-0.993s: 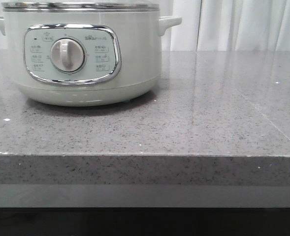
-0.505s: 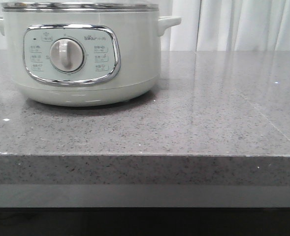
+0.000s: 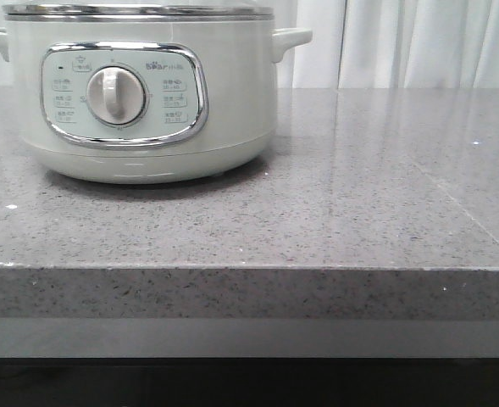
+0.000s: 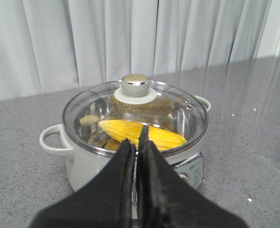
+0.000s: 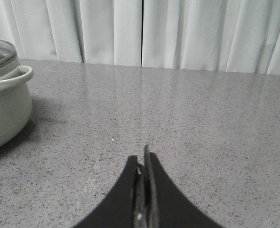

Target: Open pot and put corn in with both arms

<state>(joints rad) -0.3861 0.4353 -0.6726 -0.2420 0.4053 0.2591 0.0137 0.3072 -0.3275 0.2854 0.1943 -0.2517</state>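
The pale grey-green pot [image 3: 147,93] stands at the back left of the counter, its dial panel facing me. In the left wrist view a glass lid [image 4: 178,111] with a metal knob [image 4: 135,85] sits shut on the pot [image 4: 82,171]. The yellow corn [image 4: 163,137] lies inside, under the glass. My left gripper [image 4: 136,142] hangs shut and empty on the dial side of the pot, apart from the lid. My right gripper [image 5: 142,159] is shut and empty over bare counter, to the right of the pot [image 5: 4,114]. Neither gripper shows in the front view.
The grey speckled stone counter [image 3: 359,195] runs from the pot to the right, with its front edge [image 3: 249,267] near me. White curtains [image 5: 144,28] hang behind it. The pot's side handle [image 5: 11,80] sticks out toward the right arm.
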